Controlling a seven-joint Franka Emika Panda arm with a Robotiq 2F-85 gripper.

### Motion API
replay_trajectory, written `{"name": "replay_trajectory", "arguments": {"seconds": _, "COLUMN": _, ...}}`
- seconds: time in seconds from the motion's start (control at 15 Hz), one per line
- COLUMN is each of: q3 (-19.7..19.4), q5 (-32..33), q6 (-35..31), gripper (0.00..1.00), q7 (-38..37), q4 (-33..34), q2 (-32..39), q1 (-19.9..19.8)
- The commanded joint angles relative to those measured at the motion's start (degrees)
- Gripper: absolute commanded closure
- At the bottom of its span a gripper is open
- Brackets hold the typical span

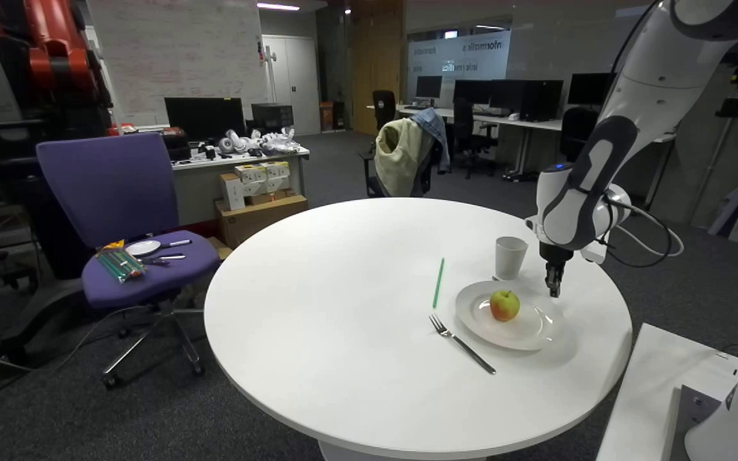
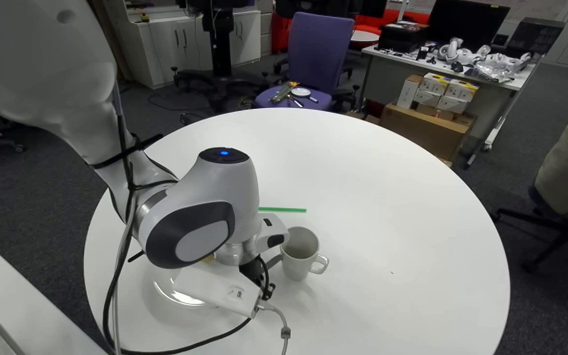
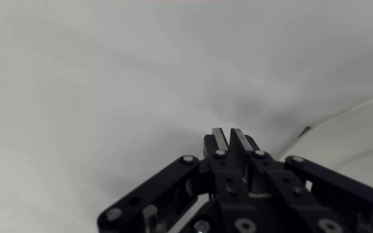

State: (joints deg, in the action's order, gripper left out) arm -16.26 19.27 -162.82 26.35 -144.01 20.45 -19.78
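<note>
Evidently the gripper (image 1: pixel 555 291) carries nothing: in the wrist view its two fingers (image 3: pixel 241 139) stand nearly together, with a narrow gap between them and nothing in it. They point down, low over the round white table (image 1: pixel 343 307); whether the tips meet the surface cannot be told. With the dinner plate (image 1: pixel 510 336) as the dial in an exterior view, the gripper hangs just off the rim at two o'clock, the white mug (image 1: pixel 510 259) stands at twelve, a slim green stick (image 1: pixel 439 283) lies at ten and the fork (image 1: pixel 465 346) at eight. The apple (image 1: pixel 505 306) sits near the plate's middle.

The step in hand looks like positioning with empty fingers, close to plate and mug, rather than gripping. A grasp from this spot would call for parting the fingers first, and for care about the plate's rim, which curves past at three o'clock of the fingertips in the wrist view.

The round plate lies flat and points nowhere. The mug is upright, its long axis vertical, its handle (image 2: pixel 326 262) jutting toward four o'clock in an exterior view. The fork's tines aim at ten o'clock; the green stick runs roughly twelve to six.
</note>
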Motion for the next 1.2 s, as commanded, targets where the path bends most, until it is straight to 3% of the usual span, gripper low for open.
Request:
{"name": "replay_trajectory", "arguments": {"seconds": 0.0, "q3": 1.40, "q5": -0.87, "q6": -1.50, "gripper": 0.57, "q7": 2.38, "q4": 0.07, "q2": -0.53, "q1": -1.85}}
{"name": "replay_trajectory", "arguments": {"seconds": 0.47, "q3": 0.98, "q5": -0.45, "q6": -1.53, "gripper": 0.05, "q7": 2.52, "q4": -0.08, "q2": -1.95, "q1": -2.26}}
{"name": "replay_trajectory", "arguments": {"seconds": 0.53, "q3": 0.78, "q5": -0.27, "q6": -1.46, "gripper": 0.01, "q7": 2.51, "q4": -0.07, "q2": -2.25, "q1": -2.31}}
{"name": "replay_trajectory", "arguments": {"seconds": 1.13, "q3": 1.87, "q5": -2.10, "q6": -1.32, "gripper": 0.00, "q7": 3.51, "q4": -0.23, "q2": -5.11, "q1": -3.26}}
